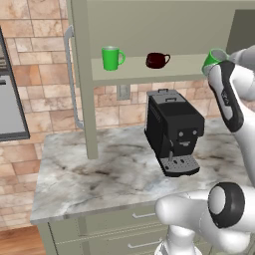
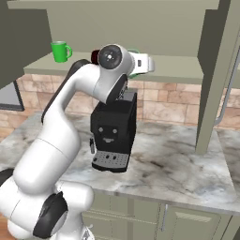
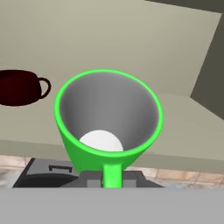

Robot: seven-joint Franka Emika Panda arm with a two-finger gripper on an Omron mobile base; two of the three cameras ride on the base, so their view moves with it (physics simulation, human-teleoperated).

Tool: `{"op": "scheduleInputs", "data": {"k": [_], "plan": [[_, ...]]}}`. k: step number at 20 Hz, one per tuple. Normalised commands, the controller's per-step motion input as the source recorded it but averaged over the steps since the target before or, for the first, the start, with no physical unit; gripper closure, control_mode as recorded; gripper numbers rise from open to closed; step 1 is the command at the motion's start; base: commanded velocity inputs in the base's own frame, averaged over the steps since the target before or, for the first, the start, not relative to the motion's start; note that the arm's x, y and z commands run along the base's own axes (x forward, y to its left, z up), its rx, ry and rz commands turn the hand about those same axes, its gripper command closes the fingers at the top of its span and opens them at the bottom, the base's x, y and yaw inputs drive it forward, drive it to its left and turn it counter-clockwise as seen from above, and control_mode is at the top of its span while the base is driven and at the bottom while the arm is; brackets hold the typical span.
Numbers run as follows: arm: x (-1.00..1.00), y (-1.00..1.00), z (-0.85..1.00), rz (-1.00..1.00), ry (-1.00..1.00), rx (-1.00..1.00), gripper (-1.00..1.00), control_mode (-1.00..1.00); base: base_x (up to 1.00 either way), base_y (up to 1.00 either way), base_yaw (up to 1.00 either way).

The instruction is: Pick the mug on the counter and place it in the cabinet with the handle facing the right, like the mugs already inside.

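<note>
Item: arm (image 2: 61, 136). Rises from the base in the foreground and reaches up and forward over the bench (image 1: 99, 174) to shelf height.

Item: bench. Grey-white marbled top over drawers (image 1: 114, 234). Carries a black coffee machine (image 1: 174, 132), standing directly under the raised hand.

Item: gripper (image 3: 112, 177). Jaws drawn narrow, clamped on the mug (image 3: 109, 118) at its handle (image 3: 112, 173). Judged reason: a hold at the loop lets the hand steer which way the loop ends up pointing.

Item: mug, green, straight-sided. Off the bench, carried tilted with its open mouth toward the hand camera. In the left base view it sits at the right end of the shelf (image 1: 149, 72), level with its front edge; whether it touches the shelf cannot be told.

Item: cabinet (image 2: 140, 28). Open, plain interior, one flat shelf. Door (image 1: 82, 74) with long silver bar (image 1: 71, 74) swung aside at the left.

Item: dark red mug (image 1: 157, 60). Mid-shelf, loop to the right.

Item: lime mug (image 1: 111, 58). Farther left on the shelf, loop to the right.

Status, judged: carry nearly done. The free shelf right of the red mug is the likely spot; the mug must be stood upright with its loop to the right to match.
</note>
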Motion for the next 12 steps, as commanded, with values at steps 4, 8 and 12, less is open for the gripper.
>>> {"op": "scheduleInputs", "data": {"k": [4, 8, 12], "plan": [[0.36, 0.0, 0.0, 0.03, 0.0, 0.0, 1.0, -1.0, 0.0, 0.0, 0.0], [0.38, 0.0, 0.0, 0.04, 0.01, 0.0, 1.0, -1.0, 0.0, 0.0, 0.0], [0.38, 0.0, 0.0, 0.05, 0.02, 0.0, 1.0, -1.0, 0.0, 0.0, 0.0]]}}
